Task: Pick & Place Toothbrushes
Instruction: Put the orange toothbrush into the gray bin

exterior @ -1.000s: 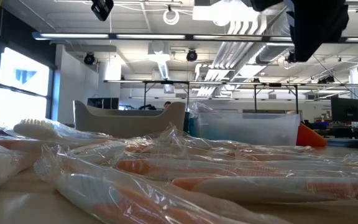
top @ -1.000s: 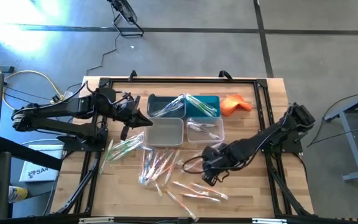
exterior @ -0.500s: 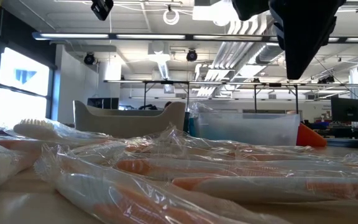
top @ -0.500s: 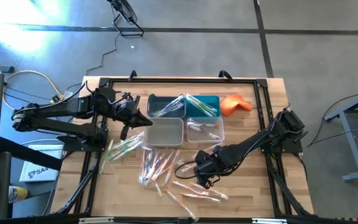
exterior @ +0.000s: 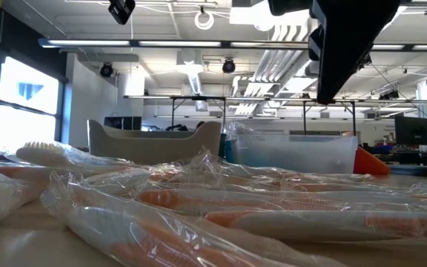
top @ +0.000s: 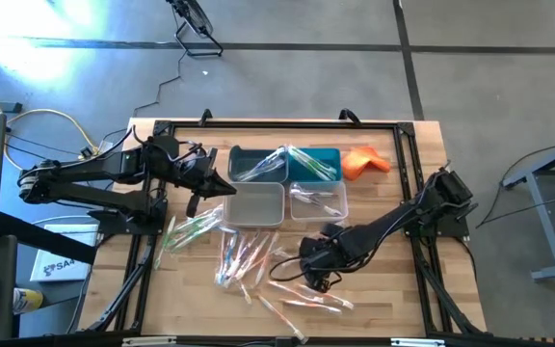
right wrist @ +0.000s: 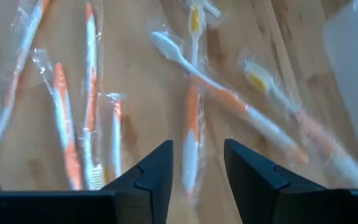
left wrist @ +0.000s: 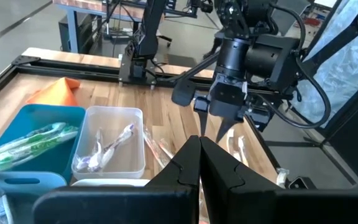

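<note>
One open right hand above toothbrushes

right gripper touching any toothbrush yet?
Apart. In the right wrist view the right gripper has open fingers above an orange toothbrush; in the left wrist view its tips hang above the table.

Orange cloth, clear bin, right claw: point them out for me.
Orange cloth [top: 362, 161], high view, middle of the fabric.
Clear bin [top: 318, 202], high view, its inside.
Right claw [top: 308, 272], high view, between its fingertips.
</note>
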